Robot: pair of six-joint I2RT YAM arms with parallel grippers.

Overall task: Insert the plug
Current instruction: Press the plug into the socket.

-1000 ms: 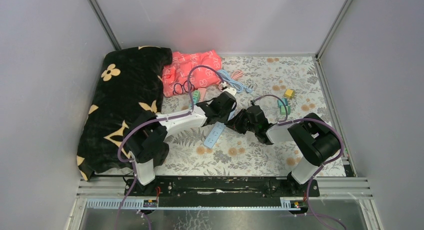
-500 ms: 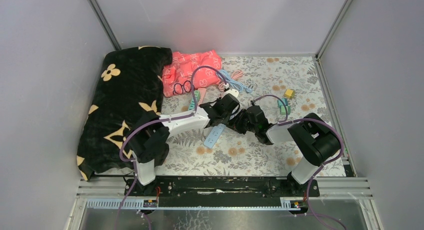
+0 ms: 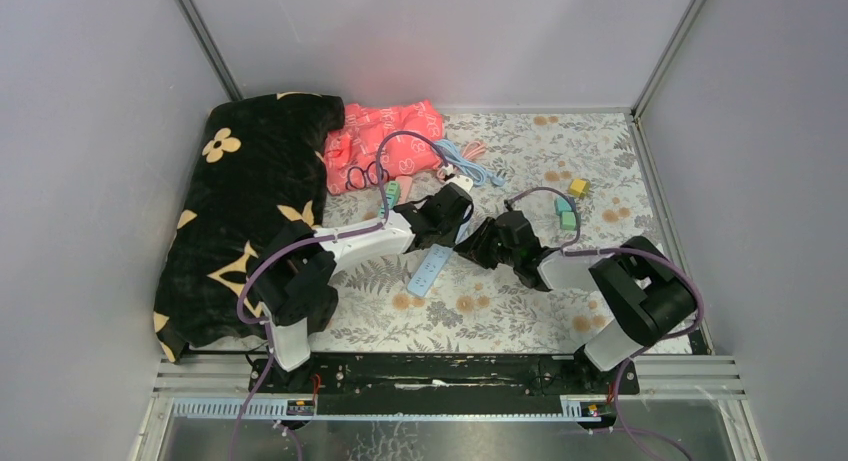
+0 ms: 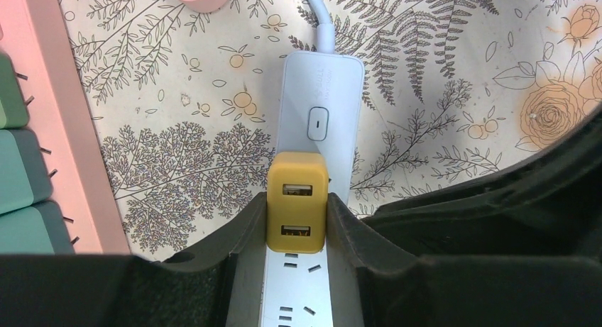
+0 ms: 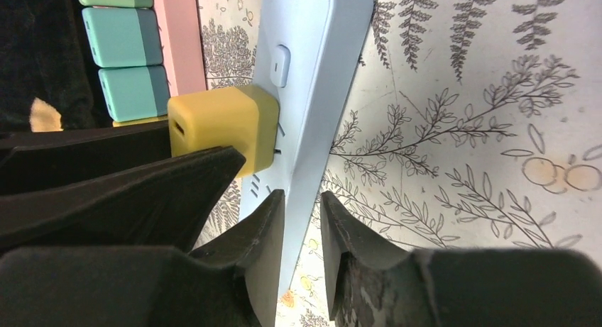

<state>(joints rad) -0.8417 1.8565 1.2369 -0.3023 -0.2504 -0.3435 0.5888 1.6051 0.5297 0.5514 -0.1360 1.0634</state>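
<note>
Left gripper [image 4: 297,206] clamps the yellow plug [image 4: 298,192], shifted slightly left since half a second ago; right gripper [image 5: 302,199] is part open and empty by the power strip [image 5: 312,71] edge, elbow swung outward.

White arms [image 3: 365,243], black joints [image 3: 303,281], purple cables [image 3: 258,273], black end effectors [image 4: 297,212].

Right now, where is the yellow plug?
Left wrist view, centre: the yellow plug is clamped in the left gripper, on the power strip next to its switch.
</note>
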